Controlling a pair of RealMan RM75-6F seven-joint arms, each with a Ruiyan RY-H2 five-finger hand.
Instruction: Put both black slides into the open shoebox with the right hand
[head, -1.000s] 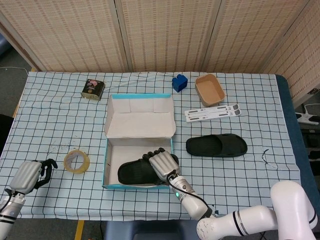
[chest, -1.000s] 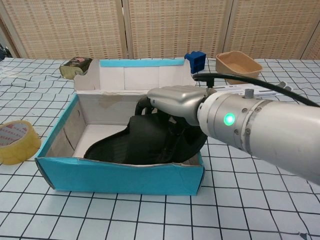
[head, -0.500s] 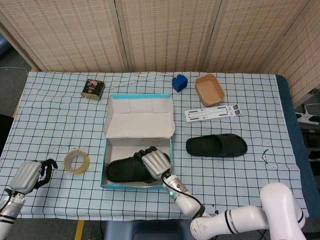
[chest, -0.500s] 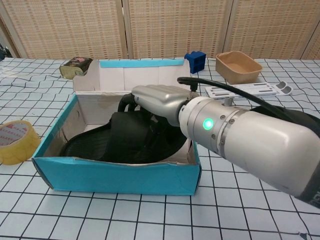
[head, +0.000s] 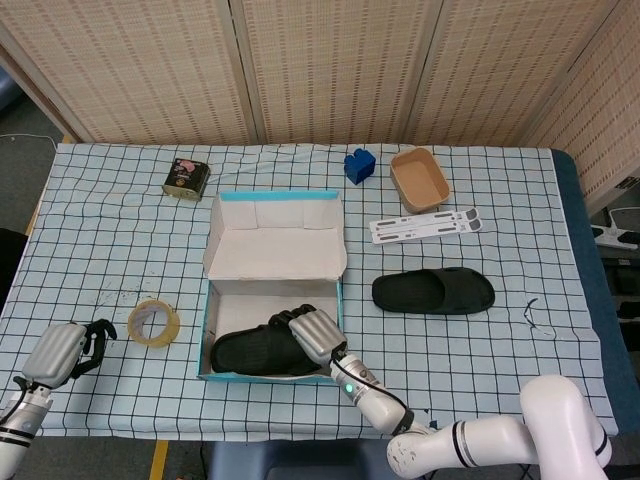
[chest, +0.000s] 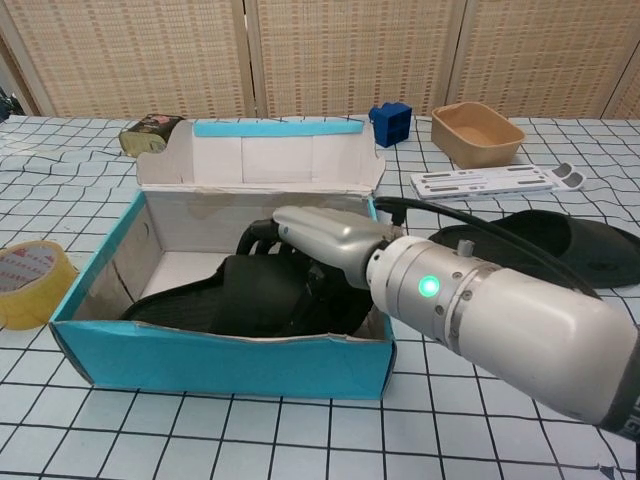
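Right hand: the right hand is seen inside the shoebox, its fingers curled over the strap of the first slide, which is grasped (the fingertips themselves are hidden behind the strap in the chest view).
First slide: it lies along the front of the box floor, sole down as far as can be judged, with its heel end close to the left wall.
Second slide: the second slide rests on the checked tablecloth, to the right of the box and apart from it; it has not yet been picked up.
Left hand: the left hand is held at the near left edge of the table, fingers curled in on nothing, near the tape roll but not touching it.
Risk on release: if the fingers are hooked under the strap when the hand is lifted, the slide could be dragged up and out again.
Risk to the box: the light cardboard could be pushed or tipped by the wrist against the front or right wall (the box is not held by anything).
Risk for the next slide: little floor room is left beside the first slide, so the second could be left riding on the rim or on top of the first.
Lid flap: the upright lid flap could be knocked shut by a careless approach.
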